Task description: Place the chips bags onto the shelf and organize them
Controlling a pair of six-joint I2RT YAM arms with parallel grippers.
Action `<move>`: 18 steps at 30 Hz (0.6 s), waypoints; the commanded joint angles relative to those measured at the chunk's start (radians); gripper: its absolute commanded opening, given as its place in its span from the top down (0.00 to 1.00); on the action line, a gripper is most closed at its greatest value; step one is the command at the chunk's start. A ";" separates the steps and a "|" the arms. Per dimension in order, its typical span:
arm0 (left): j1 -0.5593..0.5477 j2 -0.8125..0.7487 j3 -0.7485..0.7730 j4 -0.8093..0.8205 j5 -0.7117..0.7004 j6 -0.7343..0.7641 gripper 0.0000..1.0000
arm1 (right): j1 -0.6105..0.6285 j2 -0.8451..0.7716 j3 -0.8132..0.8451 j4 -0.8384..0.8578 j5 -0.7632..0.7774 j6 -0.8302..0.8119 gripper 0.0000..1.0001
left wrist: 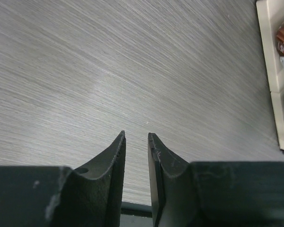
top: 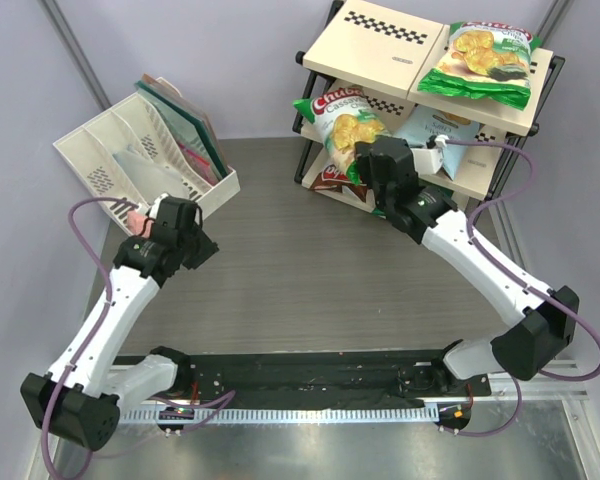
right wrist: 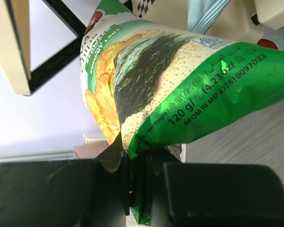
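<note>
The grey wood-grain table point(top: 280, 270) fills the middle of the view. At its far right stands the shelf point(top: 365, 50), a black frame with cream checkered boards. Over on the far left sits the white slotted organizer point(top: 110, 160), well apart from it.

Up on the top tier lies the top green bag point(top: 480, 62), flat on the right board. The light blue bag point(top: 435, 125) sits on the middle tier, and the dark brown bag point(top: 330, 180) peeks out down low at the left.

The held green bag point(top: 345, 120) hangs at the middle tier's left front. I can't tell whether it rests on the board.

The right gripper point(right wrist: 137, 175) is clamped on that bag's bottom seam. The left gripper point(left wrist: 136, 137) hovers over bare table, jaws narrowly parted, nothing between them.
</note>
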 commanded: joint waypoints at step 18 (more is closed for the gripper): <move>-0.103 -0.168 -0.004 -0.010 -0.120 0.077 0.64 | 0.016 0.351 0.509 -0.368 0.377 0.479 0.99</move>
